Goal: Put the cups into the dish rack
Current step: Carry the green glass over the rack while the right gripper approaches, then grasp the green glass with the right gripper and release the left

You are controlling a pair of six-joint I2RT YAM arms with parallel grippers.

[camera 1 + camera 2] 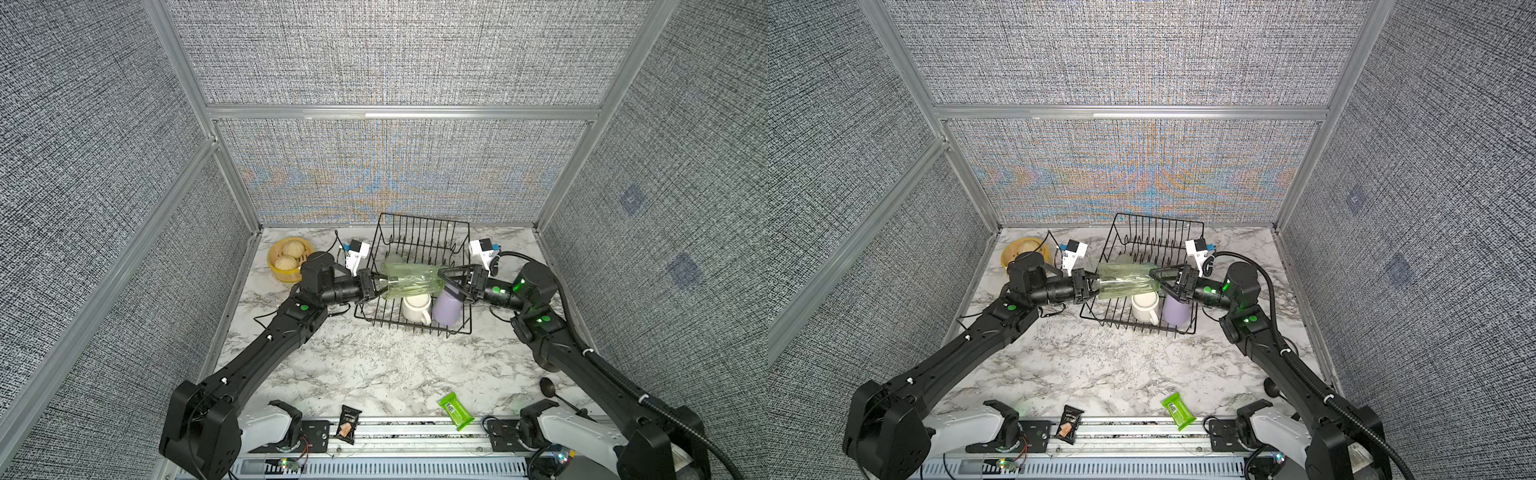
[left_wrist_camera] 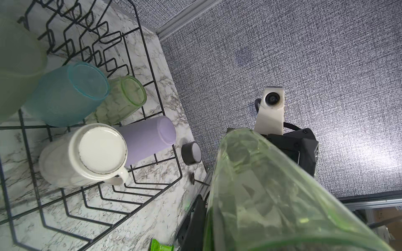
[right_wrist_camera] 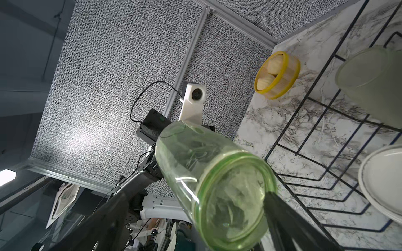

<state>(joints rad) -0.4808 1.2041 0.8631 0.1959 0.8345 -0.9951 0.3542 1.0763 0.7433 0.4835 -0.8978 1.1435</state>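
We see the left gripper (image 1: 377, 286) pinched on the rim of the clear green tumbler (image 1: 411, 280), which lies sideways above the dish rack (image 1: 411, 325). We see the right gripper (image 1: 448, 283) spread wide around the tumbler's base. The white mug (image 1: 415, 309) and lavender cup (image 1: 448, 311) sit upside down in the rack.

A clear green tumbler (image 2: 272, 195) looms close; beyond it, a white mug (image 2: 102, 150), lavender cup (image 2: 148, 139) and teal cup (image 2: 69, 93) stand upended in the rack (image 2: 26, 126).

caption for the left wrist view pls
Clear green tumbler held sideways above dish rack already holding five cups
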